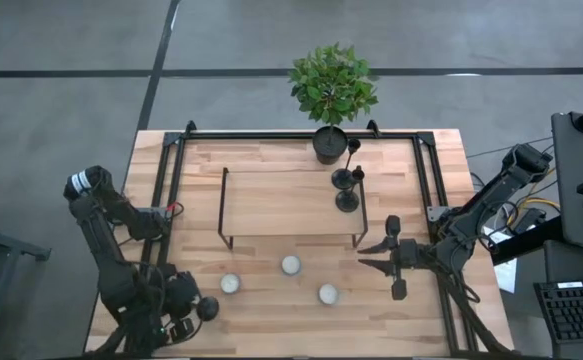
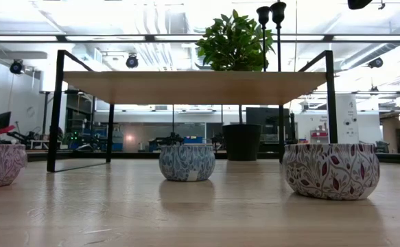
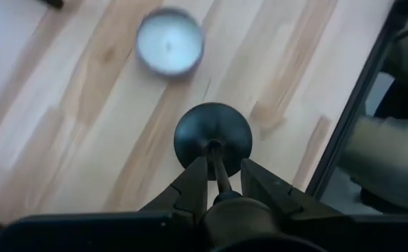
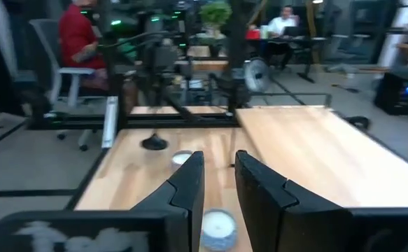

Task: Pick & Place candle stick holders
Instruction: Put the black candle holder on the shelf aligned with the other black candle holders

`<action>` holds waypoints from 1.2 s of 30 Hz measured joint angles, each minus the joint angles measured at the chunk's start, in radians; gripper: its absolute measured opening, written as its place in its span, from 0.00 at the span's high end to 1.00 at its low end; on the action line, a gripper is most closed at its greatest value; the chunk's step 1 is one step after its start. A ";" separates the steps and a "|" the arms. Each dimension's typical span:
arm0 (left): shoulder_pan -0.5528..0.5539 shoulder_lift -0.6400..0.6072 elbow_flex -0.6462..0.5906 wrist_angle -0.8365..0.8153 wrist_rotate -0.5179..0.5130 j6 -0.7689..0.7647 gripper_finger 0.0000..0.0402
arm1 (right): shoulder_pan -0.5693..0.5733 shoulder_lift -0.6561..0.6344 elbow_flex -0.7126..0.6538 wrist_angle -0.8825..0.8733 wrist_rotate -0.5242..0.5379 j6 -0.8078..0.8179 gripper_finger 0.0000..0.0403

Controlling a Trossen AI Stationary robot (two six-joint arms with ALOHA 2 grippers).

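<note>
My left gripper (image 1: 196, 312) is at the table's near left and is shut on a black candle stick holder (image 3: 213, 136), whose round disc base (image 1: 208, 308) shows below the fingers. Two more black holders (image 1: 344, 178) (image 1: 347, 200) stand by their disc bases on the right end of the raised wooden shelf (image 1: 271, 200). Their tops show in the low view (image 2: 278, 10). My right gripper (image 1: 363, 255) is open and empty (image 4: 220, 164), level above the table right of the shelf, pointing toward the table's left edge. My left gripper has the holder's thin stem (image 3: 220, 175) between its two fingers (image 3: 193, 189), just below the holder's top end, which sits farther back between them. The fingers come from above, pointing down. The holder hangs upright, base lowest. Whether the base touches the table I cannot tell.
Three white tealight candles in patterned cups (image 1: 230, 284) (image 1: 290, 265) (image 1: 328, 294) stand on the table's near part. A potted plant (image 1: 329, 143) stands at the far edge behind the shelf. A black frame rail (image 1: 171, 190) runs along the table's sides. People sit in the room beyond.
</note>
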 joint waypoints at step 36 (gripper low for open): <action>0.453 -0.028 0.083 0.427 0.114 0.856 0.81 | -0.310 0.674 0.500 -0.023 -0.508 0.111 0.42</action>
